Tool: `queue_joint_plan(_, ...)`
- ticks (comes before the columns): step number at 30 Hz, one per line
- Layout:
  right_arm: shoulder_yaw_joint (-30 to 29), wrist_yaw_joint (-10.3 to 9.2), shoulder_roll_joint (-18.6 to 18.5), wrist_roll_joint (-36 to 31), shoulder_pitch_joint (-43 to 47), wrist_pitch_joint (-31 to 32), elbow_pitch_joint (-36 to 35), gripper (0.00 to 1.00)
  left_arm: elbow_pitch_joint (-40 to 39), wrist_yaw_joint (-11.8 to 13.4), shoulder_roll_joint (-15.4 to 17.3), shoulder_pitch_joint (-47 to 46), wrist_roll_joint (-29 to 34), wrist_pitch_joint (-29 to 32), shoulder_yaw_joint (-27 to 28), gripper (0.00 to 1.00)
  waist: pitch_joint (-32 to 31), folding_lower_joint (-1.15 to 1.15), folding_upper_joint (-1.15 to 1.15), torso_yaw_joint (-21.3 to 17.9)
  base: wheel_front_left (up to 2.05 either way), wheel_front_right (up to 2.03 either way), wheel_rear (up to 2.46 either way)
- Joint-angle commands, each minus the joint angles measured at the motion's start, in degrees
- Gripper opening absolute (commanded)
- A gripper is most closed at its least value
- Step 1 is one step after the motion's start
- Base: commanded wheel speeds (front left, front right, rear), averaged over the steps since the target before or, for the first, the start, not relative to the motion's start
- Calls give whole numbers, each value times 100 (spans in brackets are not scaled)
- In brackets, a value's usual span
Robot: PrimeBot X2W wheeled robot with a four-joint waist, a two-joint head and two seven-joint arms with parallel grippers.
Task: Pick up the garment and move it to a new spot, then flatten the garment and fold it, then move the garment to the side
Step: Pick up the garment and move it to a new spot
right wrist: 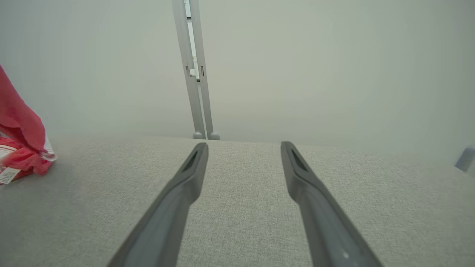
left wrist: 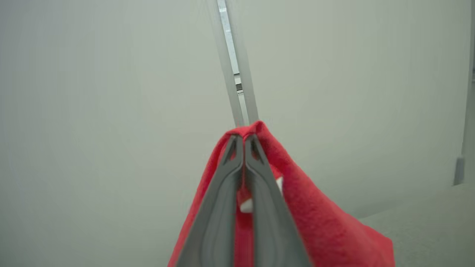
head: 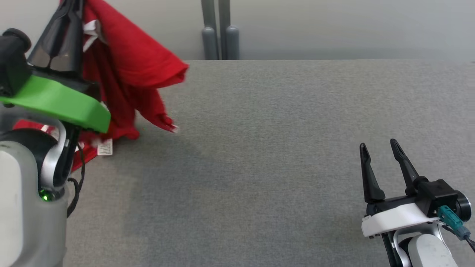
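A red garment (head: pixel 126 70) hangs at the far left of the grey table (head: pixel 267 148), lifted high, with its lower folds and a white label still resting on the cloth surface. My left gripper (head: pixel 72 7) is shut on the garment's top edge; in the left wrist view its fingers (left wrist: pixel 243 146) pinch red fabric (left wrist: pixel 315 218) that drapes down to the right. My right gripper (head: pixel 378 146) stands open low at the right of the table, nothing between its fingers (right wrist: pixel 243 148). The right wrist view catches the garment (right wrist: pixel 20 141) at its left edge.
A grey double post (head: pixel 219 33) stands behind the table's far edge against a pale wall. The table's far edge (head: pixel 319 60) runs across the head view. A white care label (head: pixel 105 147) lies on the table beneath the hanging cloth.
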Motion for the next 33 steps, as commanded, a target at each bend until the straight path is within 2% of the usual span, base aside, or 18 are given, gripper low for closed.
queue_joint_plan(1,-24,0,7,6,60,-18,1,100,-266,0,-59,109,-79,154,-59,0,-56,0,0,-417,0,0,0)
queue_joint_plan(6,-26,0,42,18,-44,-18,-24,100,-1004,-19,-347,370,-529,846,-551,0,9,0,0,-1007,0,0,0)
queue_joint_plan(10,-10,0,76,43,-183,-18,-49,100,-841,-21,-564,513,-767,1124,-947,0,170,0,0,-1523,0,0,0)
queue_joint_plan(15,-20,0,112,90,-256,-18,-13,100,523,-32,-904,341,-597,824,-1382,0,375,0,0,-2070,0,0,0)
queue_joint_plan(20,-34,0,148,146,-288,-18,23,100,2717,21,-1281,119,-615,19,-1740,0,546,0,0,-2459,0,0,0)
queue_joint_plan(23,-36,0,152,163,-281,-18,40,100,3698,24,-1374,122,-976,-398,-2006,0,602,0,0,-2581,0,0,0)
queue_joint_plan(24,-45,0,155,167,-266,-18,40,100,3896,4,-1390,168,-1292,-561,-2227,0,609,0,0,-2597,0,0,0)
queue_joint_plan(26,-53,0,160,162,-220,-18,59,100,4085,32,-1396,266,-1849,-793,-2717,0,609,0,0,-2589,0,0,0)
queue_joint_plan(29,-43,0,163,118,-172,-18,83,100,4167,203,-1370,270,-2578,-1194,-3394,0,571,0,0,-2494,0,0,0)
queue_joint_plan(30,-52,0,162,110,-166,-18,86,100,4151,244,-1370,260,-2758,-1326,-3562,9,554,0,0,-2450,0,0,0)
queue_joint_plan(31,-46,0,161,93,-158,-18,95,100,4132,287,-1374,226,-2938,-1511,-3772,45,524,0,0,-2391,0,0,0)
queue_joint_plan(32,-41,0,161,82,-147,-18,101,100,4115,309,-1387,192,-3078,-1643,-3925,100,492,0,0,-2339,0,0,0)
queue_joint_plan(33,-13,0,160,76,-134,-18,111,100,4079,351,-1388,167,-3268,-1834,-4062,100,449,0,0,-2280,0,0,0)
